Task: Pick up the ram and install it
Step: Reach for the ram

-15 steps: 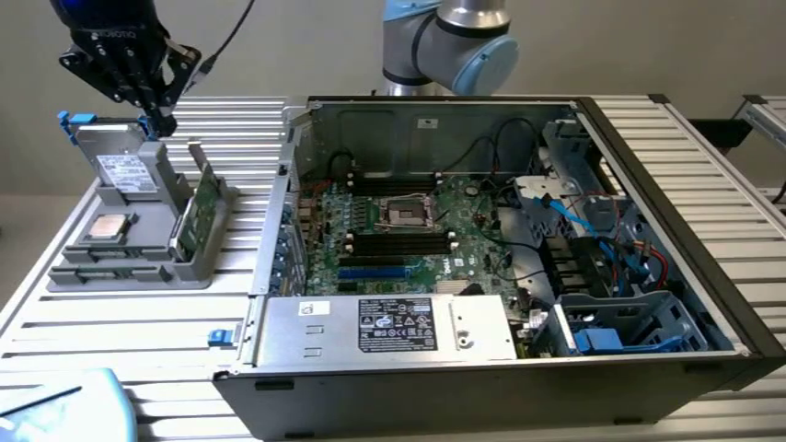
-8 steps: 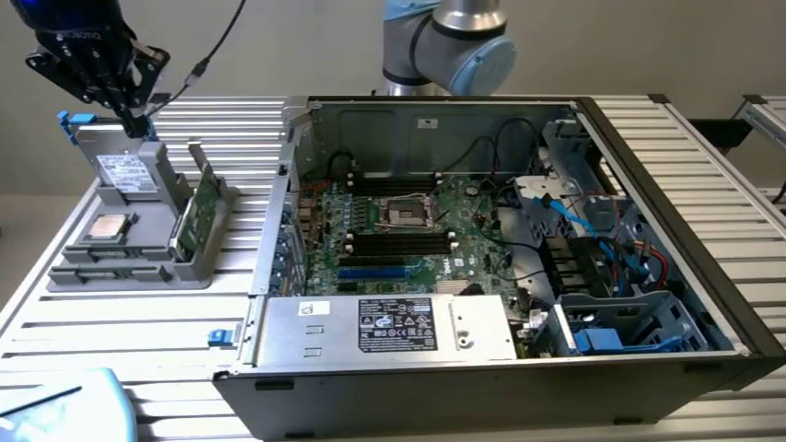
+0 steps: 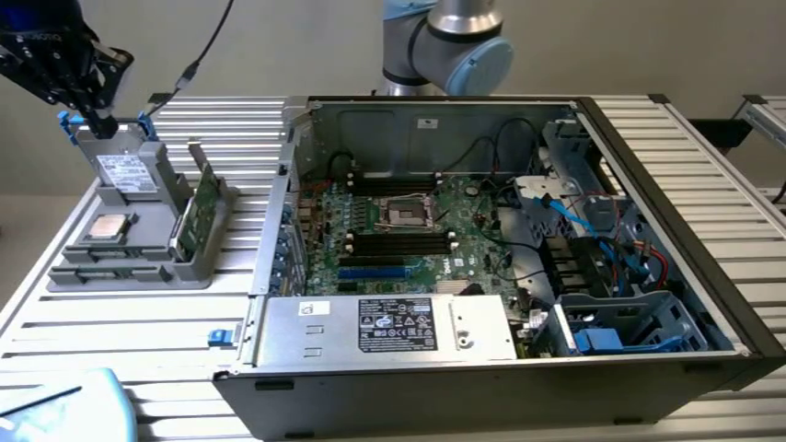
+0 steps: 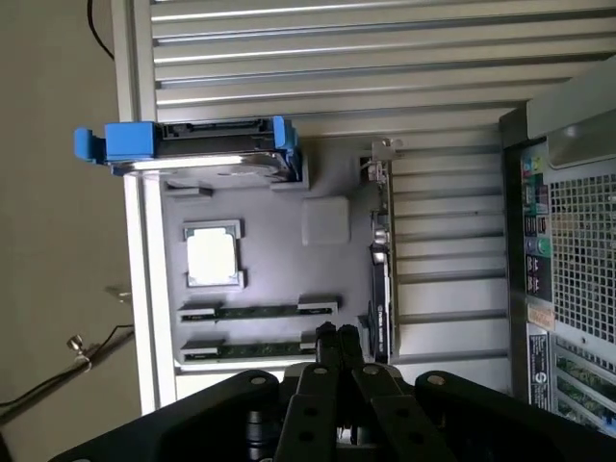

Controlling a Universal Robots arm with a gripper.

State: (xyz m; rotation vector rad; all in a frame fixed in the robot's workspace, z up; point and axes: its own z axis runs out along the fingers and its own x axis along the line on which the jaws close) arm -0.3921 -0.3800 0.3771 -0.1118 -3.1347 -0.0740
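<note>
The hand (image 4: 338, 339) hangs pointing down at the exterior view's upper left, clenched and empty, above the grey tray (image 3: 123, 274) where the ram (image 3: 197, 214) stands on edge.

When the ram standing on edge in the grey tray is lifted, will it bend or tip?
The ram is a thin board, so probably stiff and light. Standing on its narrow edge in the grey tray, it may tip if nudged sideways.
</note>
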